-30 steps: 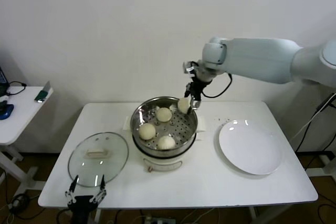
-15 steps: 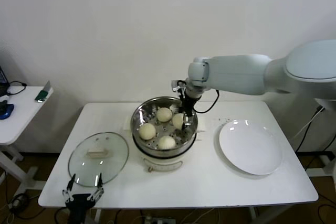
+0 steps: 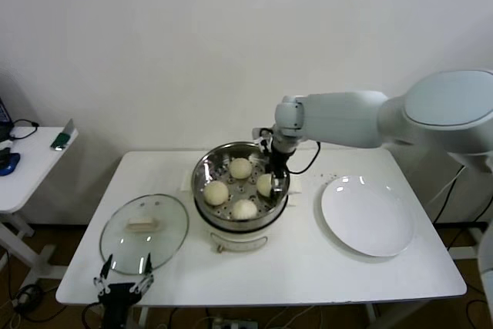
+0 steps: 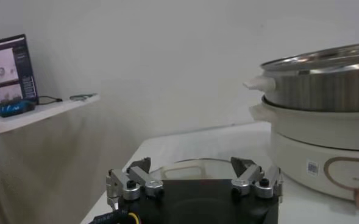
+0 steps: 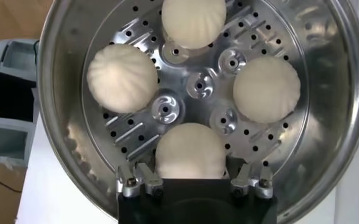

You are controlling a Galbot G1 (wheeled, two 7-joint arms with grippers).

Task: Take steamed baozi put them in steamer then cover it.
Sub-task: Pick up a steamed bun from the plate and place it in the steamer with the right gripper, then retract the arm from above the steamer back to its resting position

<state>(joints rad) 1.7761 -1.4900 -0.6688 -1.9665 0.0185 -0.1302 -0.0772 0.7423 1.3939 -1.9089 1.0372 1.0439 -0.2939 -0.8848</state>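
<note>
The steamer (image 3: 202, 176) stands mid-table on its white base (image 3: 239, 238). Four baozi lie on its perforated floor: far (image 3: 240, 167), left (image 3: 216, 192), near (image 3: 244, 209) and right (image 3: 264, 185). My right gripper (image 3: 272, 175) reaches down inside the basket, its fingers open on both sides of the right baozi (image 5: 190, 152), clear of it, which rests on the floor (image 5: 167, 109). The glass cover (image 3: 144, 226) lies flat on the table left of the steamer. My left gripper (image 3: 123, 281) is open and empty at the table's front edge, just before the cover (image 4: 188, 164).
An empty white plate (image 3: 368, 215) lies right of the steamer. A side table (image 3: 23, 163) with small items stands at the far left. In the left wrist view the steamer (image 4: 325, 91) rises beyond the cover. The wall is close behind.
My right gripper has come down from the steamer's far right rim into the basket and set the fourth baozi on the floor. The left arm has stayed still.
</note>
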